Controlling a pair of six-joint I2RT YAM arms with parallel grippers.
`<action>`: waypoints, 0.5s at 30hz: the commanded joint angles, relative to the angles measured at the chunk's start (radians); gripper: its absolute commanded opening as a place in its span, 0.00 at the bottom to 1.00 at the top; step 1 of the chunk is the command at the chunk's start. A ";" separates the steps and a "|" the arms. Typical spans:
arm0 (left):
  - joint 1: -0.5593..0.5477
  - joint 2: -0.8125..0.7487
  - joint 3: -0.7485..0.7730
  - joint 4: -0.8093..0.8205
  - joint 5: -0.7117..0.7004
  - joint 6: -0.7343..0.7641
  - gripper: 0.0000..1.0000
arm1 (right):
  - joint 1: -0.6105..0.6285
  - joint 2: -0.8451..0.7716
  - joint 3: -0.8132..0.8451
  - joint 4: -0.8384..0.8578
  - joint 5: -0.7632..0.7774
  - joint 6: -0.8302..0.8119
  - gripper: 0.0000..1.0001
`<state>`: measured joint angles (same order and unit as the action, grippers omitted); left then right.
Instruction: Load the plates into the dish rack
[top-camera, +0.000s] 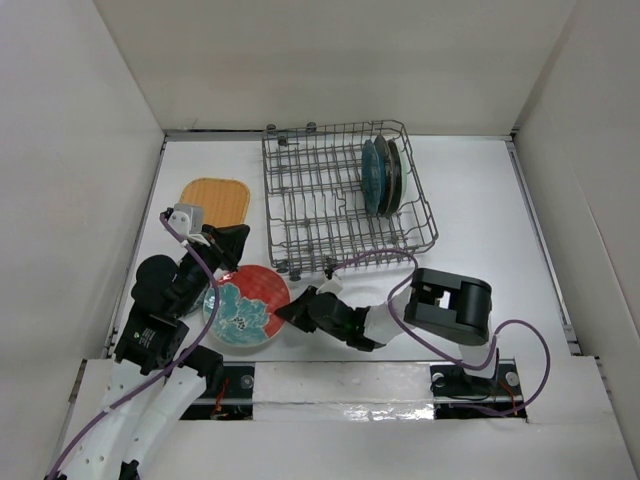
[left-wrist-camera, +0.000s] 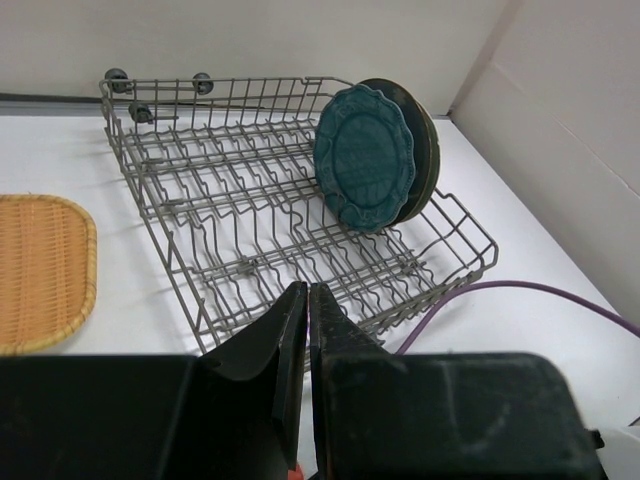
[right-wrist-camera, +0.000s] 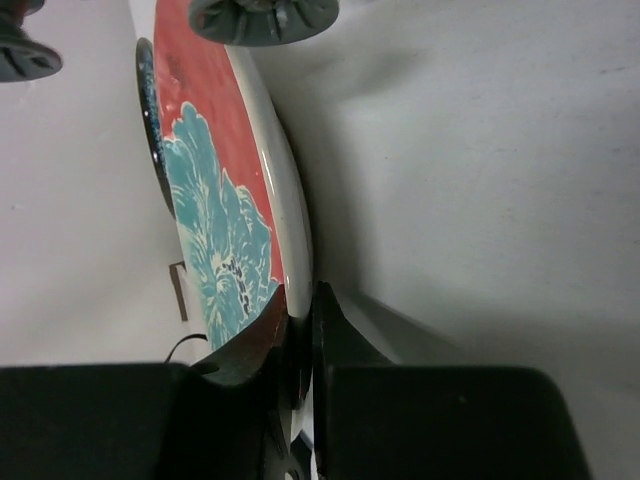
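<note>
The red plate with the teal flower (top-camera: 247, 305) lies at the front left of the table. My right gripper (top-camera: 285, 313) is shut on its right rim; in the right wrist view the rim (right-wrist-camera: 270, 210) sits between the fingers of the right gripper (right-wrist-camera: 305, 300). My left gripper (top-camera: 238, 238) hovers over the plate's far-left edge, shut and empty, pointing at the dish rack (top-camera: 320, 215). In the left wrist view its gripper (left-wrist-camera: 306, 292) has the jaws together. The scalloped teal plate (left-wrist-camera: 363, 157) stands in the rack (left-wrist-camera: 200, 170), a dark plate (left-wrist-camera: 425, 150) behind it. The orange woven mat (top-camera: 215, 200) lies left of the rack. No mint-green plate shows.
White walls close in the table at the back and both sides. A purple cable (left-wrist-camera: 520, 290) arches above the table by the rack's near right corner. The right arm's black body (top-camera: 455, 305) lies low at the front right.
</note>
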<state>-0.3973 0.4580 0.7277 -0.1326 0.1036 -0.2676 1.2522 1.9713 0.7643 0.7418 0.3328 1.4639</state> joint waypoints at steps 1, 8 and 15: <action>0.005 0.005 -0.001 0.041 -0.004 0.004 0.03 | 0.033 -0.080 -0.020 -0.022 0.053 -0.097 0.00; 0.005 -0.051 -0.005 0.059 -0.070 0.007 0.07 | 0.160 -0.316 0.056 -0.266 0.296 -0.375 0.00; 0.005 -0.185 -0.022 0.097 -0.209 -0.002 0.23 | 0.210 -0.396 0.128 -0.298 0.411 -0.626 0.00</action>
<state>-0.3973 0.3168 0.7216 -0.1085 -0.0223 -0.2684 1.4590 1.6402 0.8055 0.3515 0.6037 0.9897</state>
